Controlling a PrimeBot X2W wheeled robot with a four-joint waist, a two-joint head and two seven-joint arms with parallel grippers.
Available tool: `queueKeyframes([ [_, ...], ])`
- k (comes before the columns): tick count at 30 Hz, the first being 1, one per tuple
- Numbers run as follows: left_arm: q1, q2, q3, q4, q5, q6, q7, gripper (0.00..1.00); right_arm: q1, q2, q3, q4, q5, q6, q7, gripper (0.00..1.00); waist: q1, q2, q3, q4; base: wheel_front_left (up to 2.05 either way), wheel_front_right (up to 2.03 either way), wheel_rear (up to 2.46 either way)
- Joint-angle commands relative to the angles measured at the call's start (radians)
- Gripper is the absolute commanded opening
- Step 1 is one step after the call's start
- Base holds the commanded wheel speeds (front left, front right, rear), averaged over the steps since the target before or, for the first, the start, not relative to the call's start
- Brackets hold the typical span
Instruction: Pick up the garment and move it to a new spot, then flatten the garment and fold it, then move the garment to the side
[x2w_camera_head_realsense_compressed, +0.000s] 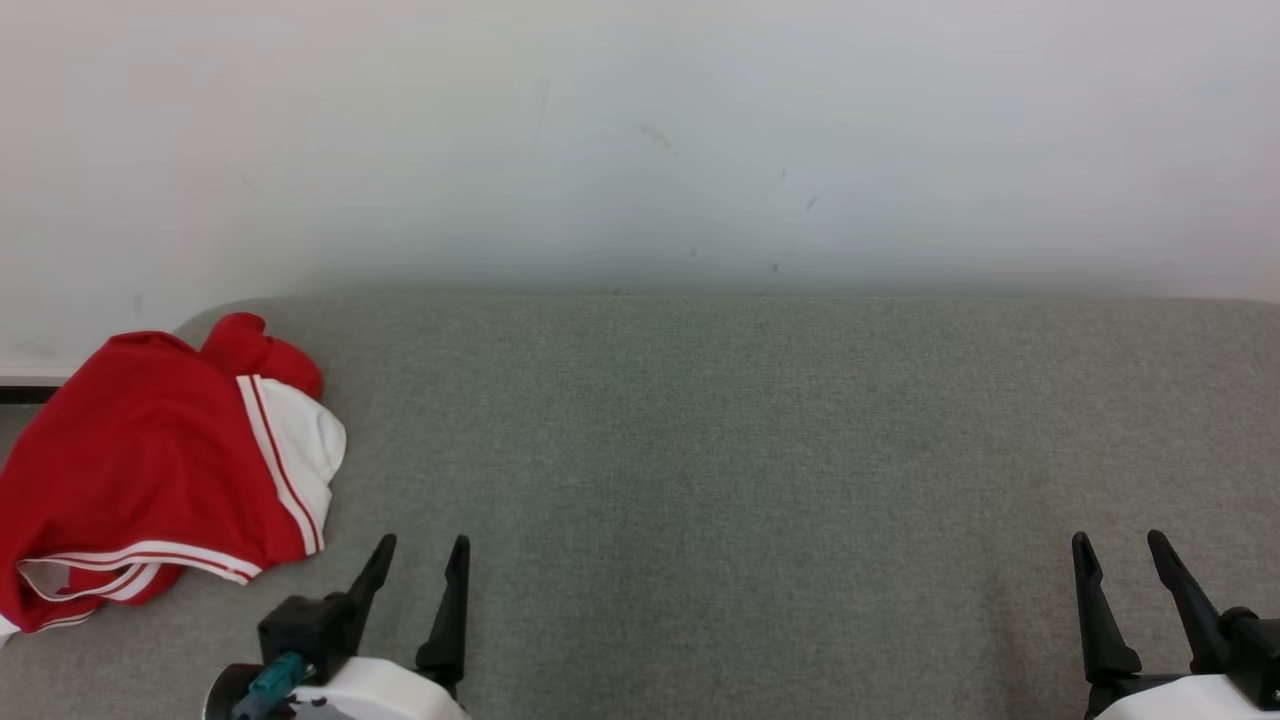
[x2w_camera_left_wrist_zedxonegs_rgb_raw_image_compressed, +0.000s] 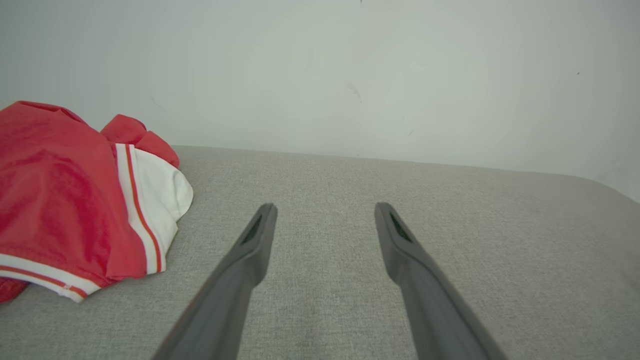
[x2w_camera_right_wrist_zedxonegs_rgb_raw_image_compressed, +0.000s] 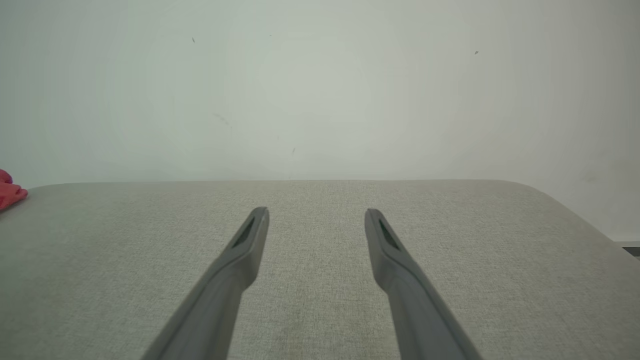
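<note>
Head view: a crumpled red fabric garment (x2w_camera_head_realsense_compressed: 140, 460) with white striped trim lies at the far left of a grey cloth-covered table (x2w_camera_head_realsense_compressed: 700, 450), its left part reaching the frame edge. A plain white wall (x2w_camera_head_realsense_compressed: 640, 130) rises behind the table. The left gripper (x2w_camera_head_realsense_compressed: 424, 542) hovers at the lower left, just beside the garment's near right corner but apart from it, jaws spread and holding nothing. The right gripper (x2w_camera_head_realsense_compressed: 1118, 540) sits at the lower right, well apart from the garment, also released and empty.

Left wrist view: the 2 dark fingers (x2w_camera_left_wrist_zedxonegs_rgb_raw_image_compressed: 240, 270) stand wide over bare cloth, and the garment lies to their left, untouched.

Right wrist view: 2 parted fingers (x2w_camera_right_wrist_zedxonegs_rgb_raw_image_compressed: 235, 270) point across bare table toward the wall, with a red sliver of the garment at the far left edge.
</note>
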Motion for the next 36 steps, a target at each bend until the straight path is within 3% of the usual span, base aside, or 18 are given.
queueKeyframes([
  [1,-0.015,0.011,-0.003,0.001,0.028,0.004,-0.01,1.0,-0.01,-0.005,-0.005,0.001,-0.019,-0.001,-0.01,1.0,-0.0001,0.0,-0.001,0.0,0.0,0.0,0.0],
  [18,-0.013,0.008,-0.013,0.035,0.128,0.015,-0.043,1.0,0.013,-0.007,-0.032,0.018,-0.098,-0.002,-0.044,1.0,-0.0001,0.0,-0.008,0.0,0.0,0.0,0.0],
  [36,0.006,-0.022,0.03,0.041,0.159,-0.003,-0.06,1.0,0.02,-0.014,-0.027,0.04,-0.066,-0.002,-0.061,1.0,-0.0001,0.0,-0.013,-0.005,0.0,0.0,0.0],
])
